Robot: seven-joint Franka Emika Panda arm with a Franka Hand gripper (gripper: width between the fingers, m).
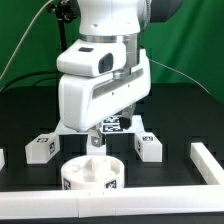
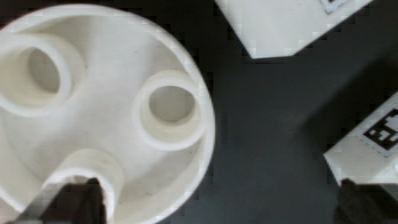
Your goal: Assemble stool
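The stool's round white seat (image 1: 92,172) lies flat near the table's front, its sockets facing up. In the wrist view the seat (image 2: 89,100) shows three round sockets. My gripper (image 1: 95,143) hangs just above the seat's rear part, open. In the wrist view the gripper (image 2: 217,205) holds nothing, and one dark finger (image 2: 71,200) stands over the seat's rim. One white tagged leg (image 1: 41,147) lies toward the exterior view's left of the seat. Another leg (image 1: 148,145) lies toward its right and is out of the wrist view.
Low white wall pieces stand at the right (image 1: 205,165), along the front (image 1: 110,205) and at the far left (image 1: 2,158). A white tagged piece (image 1: 113,125) lies behind the hand, mostly hidden. In the wrist view that tagged piece (image 2: 294,25) lies beyond the seat.
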